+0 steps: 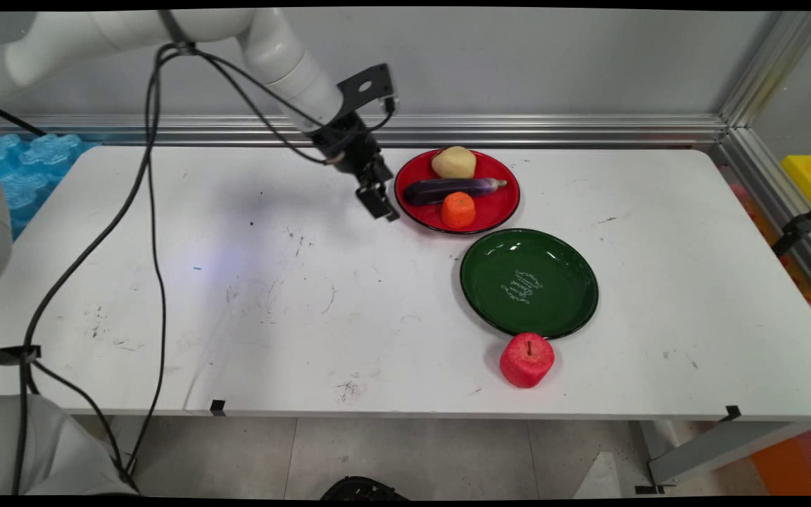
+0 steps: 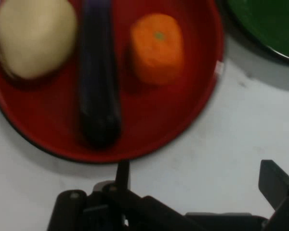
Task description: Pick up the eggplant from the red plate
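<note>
- Main view: from my remote station I see the white arm reaching in from the upper left, its black end effector (image 1: 379,199) hanging just off the left rim of the red plate (image 1: 500,206) on the white surface (image 1: 236,296).
- The red plate sits near the far edge and carries three items: a pale potato (image 1: 453,162) at the back, a dark purple eggplant (image 1: 451,189) lying across the middle, and an orange at the front.
- A green plate (image 1: 560,310) with faint white lettering lies just beside the red one, nearer the camera; I see nothing in it.
- A red apple (image 1: 526,360) stands on the surface at the green plate's near rim, close to it; I cannot tell whether they touch.
- Only this view shows the apple, the black cables trailing from the arm, and the blue foam pieces (image 1: 25,165) past the surface's left end.
- Hand view: the end effector (image 2: 192,192) is spread, one finger (image 2: 122,175) close to the red plate's (image 2: 183,130) rim, the other well to the right, gripping nothing.
- Here the potato (image 2: 33,38), eggplant (image 2: 98,77) and orange fill the upper picture, and only a corner of the green plate (image 2: 269,24) shows.
</note>
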Action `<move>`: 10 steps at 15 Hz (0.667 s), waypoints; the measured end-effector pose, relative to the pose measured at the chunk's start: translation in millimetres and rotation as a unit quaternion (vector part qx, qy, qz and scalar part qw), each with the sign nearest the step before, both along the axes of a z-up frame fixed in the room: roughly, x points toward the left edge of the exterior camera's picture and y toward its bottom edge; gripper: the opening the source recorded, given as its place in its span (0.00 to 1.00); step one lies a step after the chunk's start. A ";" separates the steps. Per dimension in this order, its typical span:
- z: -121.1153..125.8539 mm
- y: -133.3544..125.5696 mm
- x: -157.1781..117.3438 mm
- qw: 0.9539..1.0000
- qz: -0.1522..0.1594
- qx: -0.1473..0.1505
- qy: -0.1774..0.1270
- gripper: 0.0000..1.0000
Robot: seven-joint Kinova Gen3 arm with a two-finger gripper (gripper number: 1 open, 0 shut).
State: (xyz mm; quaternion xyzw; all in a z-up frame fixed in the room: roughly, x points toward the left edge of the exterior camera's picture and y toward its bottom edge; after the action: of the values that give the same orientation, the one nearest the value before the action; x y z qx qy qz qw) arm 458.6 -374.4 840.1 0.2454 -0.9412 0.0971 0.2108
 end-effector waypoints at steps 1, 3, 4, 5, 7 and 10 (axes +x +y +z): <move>-4.2 -13.3 -0.1 1.000 0.004 -0.008 0.002 1.00; -9.8 -26.7 -0.1 1.000 0.010 -0.015 0.004 1.00; -13.8 -34.8 0.0 1.000 0.014 -0.019 0.005 1.00; -19.0 -43.6 0.3 1.000 0.018 -0.023 0.006 1.00; -29.2 -58.0 0.9 0.999 0.024 -0.029 0.007 1.00; -45.6 -74.2 1.7 0.999 0.033 -0.032 0.012 1.00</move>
State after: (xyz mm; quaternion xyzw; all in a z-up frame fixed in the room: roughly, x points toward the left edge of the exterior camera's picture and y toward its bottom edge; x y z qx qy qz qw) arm 460.3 -448.6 794.6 0.2702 -0.9266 0.1313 0.2264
